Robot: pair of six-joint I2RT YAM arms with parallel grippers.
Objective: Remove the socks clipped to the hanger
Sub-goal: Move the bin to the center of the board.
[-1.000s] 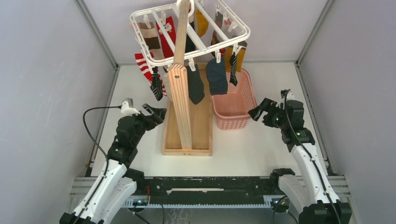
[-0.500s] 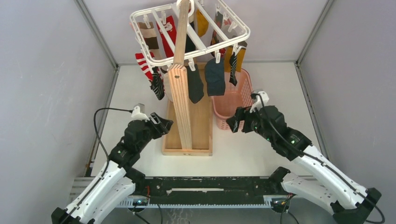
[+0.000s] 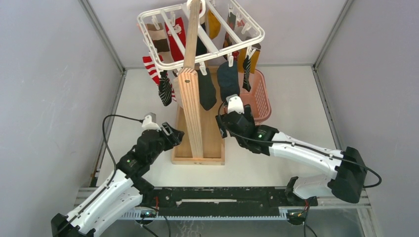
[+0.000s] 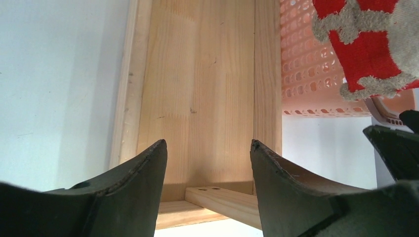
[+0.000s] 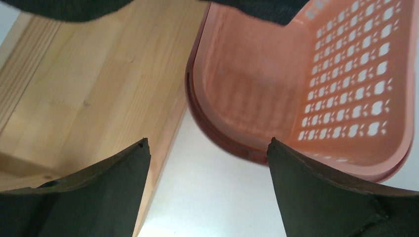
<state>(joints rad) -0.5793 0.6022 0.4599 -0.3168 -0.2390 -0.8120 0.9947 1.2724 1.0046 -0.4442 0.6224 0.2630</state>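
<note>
The white hanger [image 3: 200, 30] hangs from the top of a wooden stand, with several socks clipped round it. A black sock [image 3: 206, 91], a dark grey sock [image 3: 228, 79], a red striped sock [image 3: 151, 68] and a black-white striped sock [image 3: 165, 91] dangle at the front. My right gripper [image 3: 232, 118] is open just below the dark grey sock [image 5: 257, 7], over the gap between stand base and basket. My left gripper [image 3: 174, 134] is open and empty at the left edge of the stand base. A red patterned sock [image 4: 375, 44] shows in the left wrist view, upper right.
The tall wooden stand [image 3: 190, 106] rises from its flat wooden base [image 3: 212, 138] in the middle. A pink plastic basket [image 3: 259, 98] sits right of the base, close to my right fingers [image 5: 326, 192]. Grey walls close in on both sides.
My right arm has swung left from beside the basket to under the dark grey sock. My left gripper has moved toward the stand base and its jaws have narrowed somewhat.
</note>
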